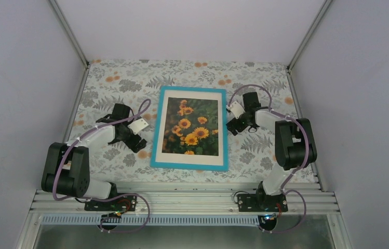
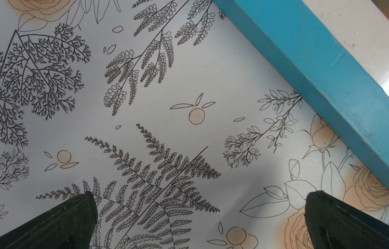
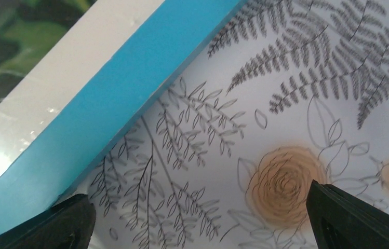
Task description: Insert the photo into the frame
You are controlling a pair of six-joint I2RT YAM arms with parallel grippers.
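The photo (image 1: 191, 126) lies inside the frame (image 1: 189, 166); insertion appears complete. Left pincer (image 2: 197, 223) and right pincer (image 3: 197, 223) flank it, released and empty. Next move, probably: retract both.

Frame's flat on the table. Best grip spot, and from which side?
Take the frame by its right long rail, midway, right hand coming low from the right. It's thin and flat, face up, so likely only the outer edges offer a bite, and that rail sits beside the open hand.
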